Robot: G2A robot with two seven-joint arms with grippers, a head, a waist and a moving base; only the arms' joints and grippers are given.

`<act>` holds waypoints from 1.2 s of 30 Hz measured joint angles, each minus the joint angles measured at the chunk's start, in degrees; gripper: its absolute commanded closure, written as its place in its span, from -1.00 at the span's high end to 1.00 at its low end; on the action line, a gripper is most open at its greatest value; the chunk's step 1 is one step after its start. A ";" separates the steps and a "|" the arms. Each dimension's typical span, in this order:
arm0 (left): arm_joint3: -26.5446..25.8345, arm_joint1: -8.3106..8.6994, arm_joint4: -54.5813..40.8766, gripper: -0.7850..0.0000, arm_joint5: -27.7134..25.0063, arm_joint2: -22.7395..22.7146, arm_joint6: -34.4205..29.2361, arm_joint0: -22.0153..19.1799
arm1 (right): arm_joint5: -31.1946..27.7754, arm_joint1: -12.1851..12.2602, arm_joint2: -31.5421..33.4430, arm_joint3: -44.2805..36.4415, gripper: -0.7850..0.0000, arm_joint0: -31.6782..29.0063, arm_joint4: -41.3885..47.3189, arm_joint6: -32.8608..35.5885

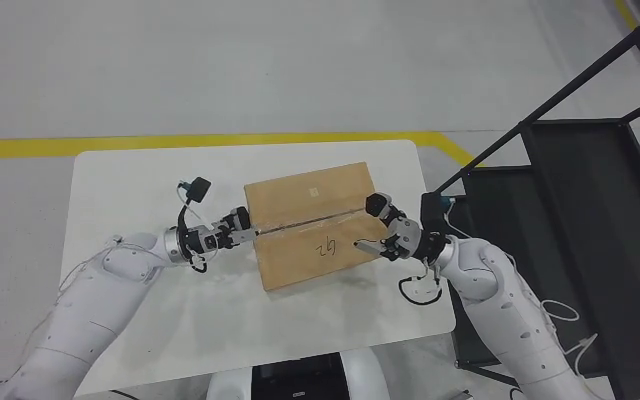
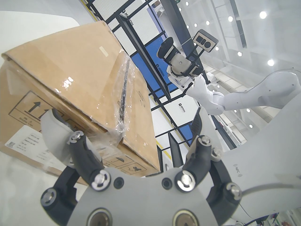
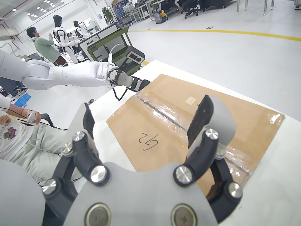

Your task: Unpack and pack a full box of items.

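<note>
A closed cardboard box (image 1: 315, 225) lies in the middle of the white table, with a clear-tape seam (image 1: 310, 222) running across its top and a handwritten mark on the nearer flap. My left gripper (image 1: 245, 229) is open at the box's left end, level with the seam; in the left wrist view one finger (image 2: 53, 128) rests against the box side (image 2: 70, 76) below crumpled tape (image 2: 122, 99). My right gripper (image 1: 378, 226) is open over the box's right end. One finger is at the seam's right end, the other above the nearer flap.
The white table (image 1: 150, 180) has bare room left of the box and in front of it. A black metal rack (image 1: 575, 180) stands just off the table's right edge. A yellow floor line (image 1: 200, 145) runs behind the table.
</note>
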 measured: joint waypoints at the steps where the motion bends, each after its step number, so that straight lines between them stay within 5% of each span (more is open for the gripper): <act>1: 0.41 -0.23 -0.01 1.00 -0.08 0.45 -0.04 -0.26 | -0.01 0.01 0.04 -0.05 1.00 -0.06 0.01 0.00; 10: 3.69 -1.69 0.06 1.00 -1.68 2.33 0.80 -1.84 | 0.12 0.08 0.08 -0.98 1.00 -0.45 -0.16 0.12; 22: 8.29 -0.33 -0.95 1.00 -4.64 -2.86 4.33 1.21 | 0.18 0.00 -1.42 -1.10 1.00 0.89 -0.39 1.11; 30: -2.33 1.93 -1.26 1.00 -4.71 -14.24 10.31 6.53 | -1.16 0.01 -2.27 -1.77 1.00 2.22 -1.93 1.84; 36: -11.05 2.57 4.96 1.00 -4.71 -22.67 16.89 12.95 | -0.96 -0.09 -1.13 -4.78 1.00 2.19 -11.21 -2.23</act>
